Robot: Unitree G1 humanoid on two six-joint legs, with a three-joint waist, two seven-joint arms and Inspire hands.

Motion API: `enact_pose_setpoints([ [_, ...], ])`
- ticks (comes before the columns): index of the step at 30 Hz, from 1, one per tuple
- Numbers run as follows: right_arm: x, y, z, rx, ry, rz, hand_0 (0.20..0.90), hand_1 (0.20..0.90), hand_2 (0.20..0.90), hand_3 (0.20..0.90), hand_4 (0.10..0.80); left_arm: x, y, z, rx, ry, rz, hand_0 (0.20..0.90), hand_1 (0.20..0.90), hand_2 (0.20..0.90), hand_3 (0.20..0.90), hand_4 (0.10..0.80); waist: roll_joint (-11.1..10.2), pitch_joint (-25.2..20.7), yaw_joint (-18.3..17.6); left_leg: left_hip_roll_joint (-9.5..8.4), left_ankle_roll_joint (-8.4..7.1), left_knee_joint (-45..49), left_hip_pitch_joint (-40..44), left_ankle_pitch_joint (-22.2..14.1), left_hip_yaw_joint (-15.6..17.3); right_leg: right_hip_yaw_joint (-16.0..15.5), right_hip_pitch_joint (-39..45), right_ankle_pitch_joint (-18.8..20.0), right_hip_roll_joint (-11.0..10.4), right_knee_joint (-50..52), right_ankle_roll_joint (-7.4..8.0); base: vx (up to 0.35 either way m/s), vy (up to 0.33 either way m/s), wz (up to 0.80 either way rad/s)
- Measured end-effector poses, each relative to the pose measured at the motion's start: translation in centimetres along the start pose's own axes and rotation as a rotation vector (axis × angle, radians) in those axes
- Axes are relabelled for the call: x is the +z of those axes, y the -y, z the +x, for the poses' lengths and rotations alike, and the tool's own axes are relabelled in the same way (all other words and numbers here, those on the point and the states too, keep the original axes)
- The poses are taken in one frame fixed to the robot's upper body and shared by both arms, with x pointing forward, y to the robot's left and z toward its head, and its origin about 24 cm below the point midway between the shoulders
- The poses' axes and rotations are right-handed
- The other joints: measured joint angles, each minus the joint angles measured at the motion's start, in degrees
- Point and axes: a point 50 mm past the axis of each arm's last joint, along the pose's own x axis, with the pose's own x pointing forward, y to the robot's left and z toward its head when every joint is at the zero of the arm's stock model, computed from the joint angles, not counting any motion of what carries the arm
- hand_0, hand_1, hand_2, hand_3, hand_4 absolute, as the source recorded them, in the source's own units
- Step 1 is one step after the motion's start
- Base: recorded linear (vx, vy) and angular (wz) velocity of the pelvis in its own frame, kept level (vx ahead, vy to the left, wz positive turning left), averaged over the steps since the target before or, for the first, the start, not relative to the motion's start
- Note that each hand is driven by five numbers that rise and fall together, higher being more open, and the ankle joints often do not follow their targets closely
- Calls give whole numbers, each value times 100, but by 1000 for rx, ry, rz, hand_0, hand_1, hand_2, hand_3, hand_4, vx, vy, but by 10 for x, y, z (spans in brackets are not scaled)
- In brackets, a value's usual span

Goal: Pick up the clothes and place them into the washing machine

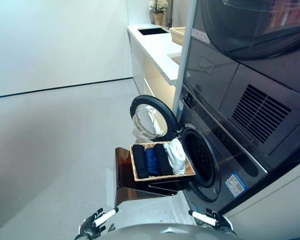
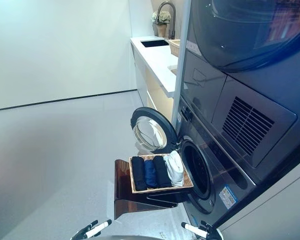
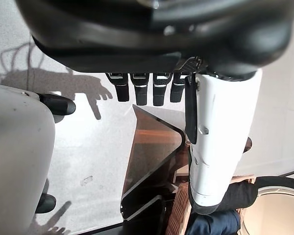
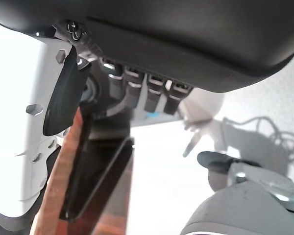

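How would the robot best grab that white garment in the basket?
Probably from above, pinching the raised top fold of the white garment. It lies bunched at the end of the basket nearest the washer opening, standing higher than the dark rolls beside it, so its top is free. Both hands are low and open.

Dark grey metallic front-loading washing machine (image 1: 225,165): round door (image 1: 151,120) with black rim and silvery, reflective inner bowl. A second dark grey appliance (image 1: 250,30) is stacked above it, with a slatted vent panel.

Light tan woven rectangular basket (image 1: 140,176): contents are a black rolled garment (image 1: 139,161), a deep blue rolled garment (image 1: 151,160), a second black rolled garment (image 1: 163,159) and a white crumpled garment (image 1: 177,156).

Glossy reddish-brown angular stand (image 1: 124,175) with black underside.

Floor (image 1: 55,150): pale grey, plain. Wall (image 1: 55,40): white, with a thin black base line. Worktop (image 1: 157,45): white.

Left robot hand (image 3: 152,88) and right robot hand (image 4: 147,93): black fingers, white thumb cover.
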Motion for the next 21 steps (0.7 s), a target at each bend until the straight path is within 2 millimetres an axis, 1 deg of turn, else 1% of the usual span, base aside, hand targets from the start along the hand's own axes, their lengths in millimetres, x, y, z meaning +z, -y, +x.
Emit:
enact_pose_setpoints([
  [1, 0, 0, 0, -1, 0, 1, 900, 900, 900, 900, 800, 0, 0, 0, 0, 0, 0, 900, 900, 900, 900, 800, 0, 0, -4, 2, 6, 0, 0, -3, -2, 0, 1, 0, -4, -1, 3, -8, 60, -1],
  [2, 0, 0, 0, -1, 0, 5, 900, 900, 900, 900, 800, 0, 0, 0, 0, 0, 0, 900, 900, 900, 900, 800, -7, 3, 6, -22, 13, 1, 0, -7, -1, -2, -11, -11, -54, 29, 17, -7, 126, 6],
  [3, 0, 1, 0, -4, -2, 8, 900, 900, 900, 900, 800, 0, 1, 0, -2, 0, 3, 900, 900, 900, 900, 800, -9, 6, -15, -23, 29, 1, 1, -4, -49, -15, -6, -21, -43, 69, 32, -4, 108, 6],
  [6, -1, 2, 0, -8, -4, 20, 900, 900, 900, 900, 800, 0, 1, 0, -8, -2, 17, 900, 900, 900, 900, 800, -31, 15, -36, -138, 83, 5, 11, -25, -71, -23, -39, -129, -137, 281, 102, -5, 131, 7],
  [7, 0, 1, 0, -8, -2, 23, 900, 900, 900, 900, 800, 0, 2, 0, -9, -2, 18, 900, 900, 900, 900, 800, -44, 18, -69, -174, 116, 8, 24, -38, -66, -16, -109, -201, -199, 436, 136, -1, 94, 5],
  [8, 1, 1, 0, -6, 1, 23, 900, 900, 900, 900, 800, 0, 2, 0, -9, -2, 19, 900, 900, 900, 900, 800, -57, 31, -100, -219, 152, 19, 35, -31, -87, -19, -132, -257, -243, 558, 169, 4, 171, 4],
  [9, 1, 1, 0, -8, 2, 27, 900, 900, 900, 900, 800, 1, 2, 1, -10, 0, 19, 900, 900, 900, 900, 800, -88, 63, -113, -277, 198, 28, 76, -48, -88, -15, -224, -373, -342, 836, 230, 0, 187, 8],
  [10, 1, 1, 0, -9, 1, 32, 900, 900, 900, 900, 800, 4, 2, 1, -10, 4, 21, 900, 900, 900, 900, 800, -133, 122, -133, -411, 304, 75, 112, -135, -108, -10, -272, -439, -447, 1128, 253, 8, 252, 4],
  [11, 2, 2, 1, -13, 4, 36, 900, 900, 900, 900, 800, 5, 4, 2, -15, 7, 21, 900, 900, 900, 900, 800, -117, 166, -121, -388, 326, 98, 121, -148, -155, 5, -370, -486, -463, 1372, 223, 4, 188, 9],
  [12, 4, 3, 1, -17, 6, 48, 900, 900, 900, 900, 800, 10, 6, 3, -21, 18, 23, 900, 900, 900, 900, 800, -108, 211, -135, -488, 383, 155, 113, -180, -150, 16, -577, -489, -528, 1850, 181, 1, 119, 8],
  [13, 6, 2, 1, -16, 12, 51, 900, 900, 900, 900, 800, 19, 10, 6, -28, 39, 25, 900, 900, 900, 900, 800, -115, 355, -118, -564, 473, 276, 121, -206, -176, 74, -850, -476, -608, 2493, 70, 3, 134, 13],
  [14, 6, 2, 2, -16, 12, 51, 900, 900, 900, 900, 800, 22, 10, 6, -30, 46, 28, 900, 900, 900, 900, 800, -112, 390, -119, -540, 512, 301, 118, -212, -218, 104, -964, -436, -642, 2724, 8, 9, 77, 9],
  [15, 5, 1, 1, -12, 7, 51, 900, 900, 900, 900, 800, 25, 10, 7, -29, 53, 28, 900, 900, 900, 900, 800, -103, 395, -122, -605, 572, 300, 121, -187, -213, 145, -1118, -284, -669, 2974, -151, 36, 76, 2],
  [16, 6, -1, 2, -7, 10, 56, 900, 900, 900, 900, 800, 30, 9, 8, -27, 66, 32, 900, 900, 900, 900, 800, -84, 497, -98, -631, 661, 362, 113, -195, -233, 123, -1322, -267, -775, 3292, -200, 159, -65, 5],
  [18, 5, -2, 2, -5, 5, 65, 900, 900, 900, 900, 800, 31, 4, 8, -11, 68, 35, 900, 900, 900, 900, 800, -74, 521, -126, -658, 728, 386, 98, -232, -243, 87, -1449, -349, -753, 3325, -225, 211, -105, 2],
  [19, 6, -2, 2, -6, 7, 66, 900, 900, 900, 900, 800, 32, 3, 7, -5, 68, 36, 900, 900, 900, 900, 800, -79, 537, -122, -653, 742, 337, 81, -241, -252, -58, -1531, -361, -731, 2980, -177, 238, -148, -2],
  [20, 8, -3, 2, -3, 14, 67, 900, 900, 900, 900, 800, 33, 1, 8, 1, 72, 34, 900, 900, 900, 900, 800, -52, 547, -129, -653, 758, 349, -20, -232, -260, -162, -1474, -335, -726, 2388, -132, 248, -156, 2],
  [21, 8, -3, 2, -5, 14, 68, 900, 900, 900, 900, 800, 33, 1, 8, 3, 71, 33, 900, 900, 900, 900, 800, -50, 596, -184, -643, 753, 373, 0, -235, -303, -207, -1470, -272, -755, 1974, -3, 322, -213, 9],
])
